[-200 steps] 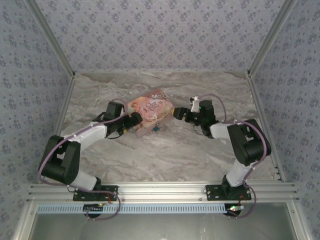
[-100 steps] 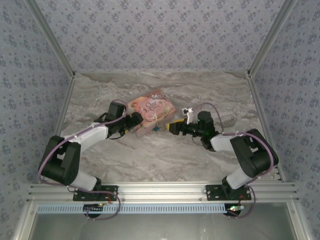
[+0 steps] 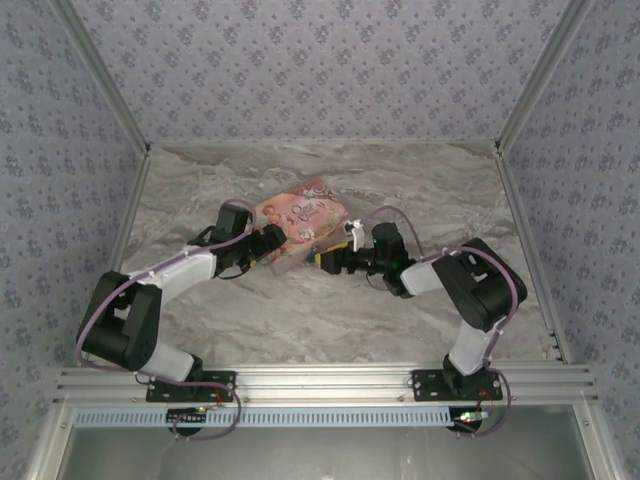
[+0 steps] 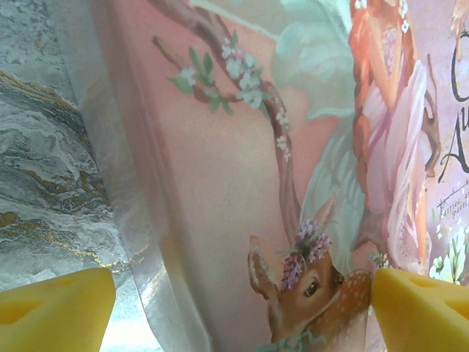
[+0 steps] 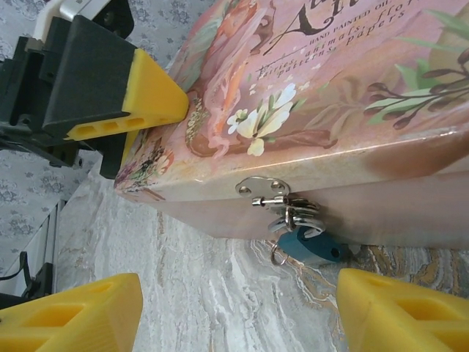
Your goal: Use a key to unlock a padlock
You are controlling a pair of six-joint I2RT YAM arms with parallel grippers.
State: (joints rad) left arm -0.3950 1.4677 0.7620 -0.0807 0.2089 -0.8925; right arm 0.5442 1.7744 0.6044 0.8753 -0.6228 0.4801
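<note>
The pink illustrated box (image 3: 300, 218) lies left of the table's middle. On its front hasp (image 5: 264, 189) hangs the padlock (image 5: 311, 246), blue with a silvery shackle and a small ring at its end. The key is hidden. My right gripper (image 5: 238, 315) is low over the table, open, with the padlock just ahead of the gap and nothing between its fingers. From above, the right gripper (image 3: 322, 257) is at the box's front. My left gripper (image 4: 238, 312) stands open and wide around the box's left corner. One of its yellow fingers (image 5: 150, 92) touches the lid's edge.
Bare marble table (image 3: 330, 310) stretches in front of the box and to the right. Papered walls close in the back and both sides. An aluminium rail (image 3: 320, 380) carrying both arm bases runs along the near edge.
My right gripper has swung left and come down to the box's front, close to the padlock, its jaws narrowing slightly. The left arm and the box have not moved.
</note>
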